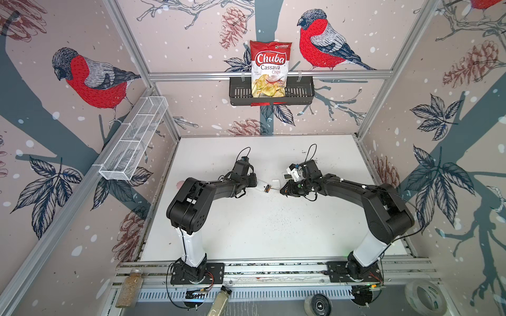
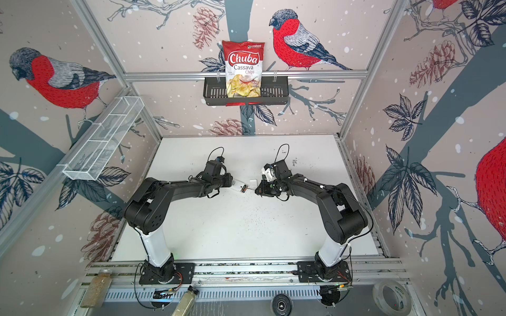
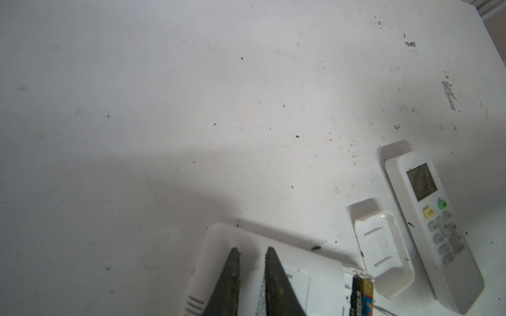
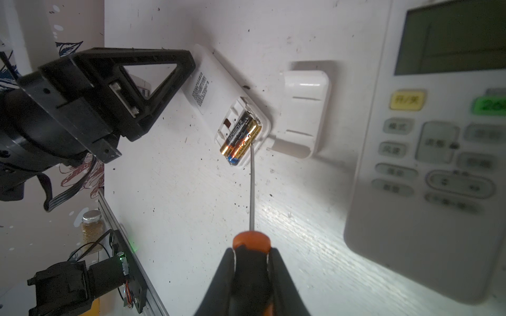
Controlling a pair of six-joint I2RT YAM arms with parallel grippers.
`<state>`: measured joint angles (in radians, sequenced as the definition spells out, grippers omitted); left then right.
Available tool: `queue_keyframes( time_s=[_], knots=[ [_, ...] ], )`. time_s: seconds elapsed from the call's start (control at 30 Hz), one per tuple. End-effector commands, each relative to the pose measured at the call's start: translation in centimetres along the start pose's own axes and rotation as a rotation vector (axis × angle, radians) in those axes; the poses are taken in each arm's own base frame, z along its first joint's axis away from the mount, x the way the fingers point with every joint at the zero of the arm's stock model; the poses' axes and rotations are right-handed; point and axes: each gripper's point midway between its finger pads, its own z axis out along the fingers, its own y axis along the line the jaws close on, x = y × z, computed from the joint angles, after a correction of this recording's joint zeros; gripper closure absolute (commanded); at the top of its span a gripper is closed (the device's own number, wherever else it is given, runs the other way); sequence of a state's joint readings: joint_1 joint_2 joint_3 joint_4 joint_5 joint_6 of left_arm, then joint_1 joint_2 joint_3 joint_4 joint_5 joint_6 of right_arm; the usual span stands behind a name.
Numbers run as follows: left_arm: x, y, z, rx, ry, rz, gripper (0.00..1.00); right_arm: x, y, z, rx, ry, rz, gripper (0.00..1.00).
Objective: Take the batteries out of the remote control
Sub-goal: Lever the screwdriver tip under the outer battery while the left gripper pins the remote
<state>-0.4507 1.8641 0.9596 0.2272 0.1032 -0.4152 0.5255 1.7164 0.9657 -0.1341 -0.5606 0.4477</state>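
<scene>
A white remote control [image 4: 216, 90] lies back up in mid table, its compartment uncovered. Two black, gold-ended batteries [image 4: 241, 136] sit side by side in it, also seen in a top view [image 1: 267, 188]. My left gripper [image 3: 252, 249] rests its fingertips on the remote's back [image 3: 301, 262], jaws a narrow gap apart with nothing between them. My right gripper [image 4: 252, 250] is shut on the orange-and-black screwdriver [image 4: 252, 238], whose thin shaft tip touches the outer battery's end. In both top views the two grippers [image 1: 256, 182] [image 2: 258, 190] face each other across the remote [image 2: 238, 187].
The loose white battery cover [image 4: 304, 109] lies beside the open compartment. A second white remote [image 4: 438, 136] lies face up just past it, display and buttons showing. A chips bag [image 1: 270, 68] stands in a black wall basket; a white wire shelf [image 1: 134, 136] hangs left.
</scene>
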Motion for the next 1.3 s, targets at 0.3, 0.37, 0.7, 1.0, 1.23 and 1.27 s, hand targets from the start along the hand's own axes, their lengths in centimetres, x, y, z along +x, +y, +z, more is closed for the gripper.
queue_keyframes(
  time_s=[0.3, 0.37, 0.7, 1.0, 1.23, 1.27],
  knots=[
    [3.3, 1.0, 0.3, -0.028, 0.115, -0.016, 0.81, -0.5, 0.5, 0.6, -0.011, -0.004, -0.010, 0.93],
    [3.4, 1.0, 0.3, -0.029, 0.117, -0.015, 0.82, -0.6, 0.4, 0.7, -0.001, -0.005, -0.015, 0.93],
    [3.6, 1.0, 0.4, -0.022, 0.124, -0.021, 0.83, -0.4, 0.1, 1.6, 0.077, -0.003, -0.063, 0.93],
    [3.4, 0.8, 0.3, -0.022, 0.121, -0.019, 0.84, -0.7, 1.0, 2.3, 0.139, 0.015, -0.136, 0.93],
    [3.3, 0.9, 0.3, -0.029, 0.121, -0.016, 0.84, -1.1, 1.1, 2.2, 0.122, 0.006, -0.126, 0.94],
    [3.3, 1.0, 0.3, -0.029, 0.120, -0.018, 0.84, -1.2, 1.2, 2.2, 0.117, 0.000, -0.125, 0.93]
  ],
)
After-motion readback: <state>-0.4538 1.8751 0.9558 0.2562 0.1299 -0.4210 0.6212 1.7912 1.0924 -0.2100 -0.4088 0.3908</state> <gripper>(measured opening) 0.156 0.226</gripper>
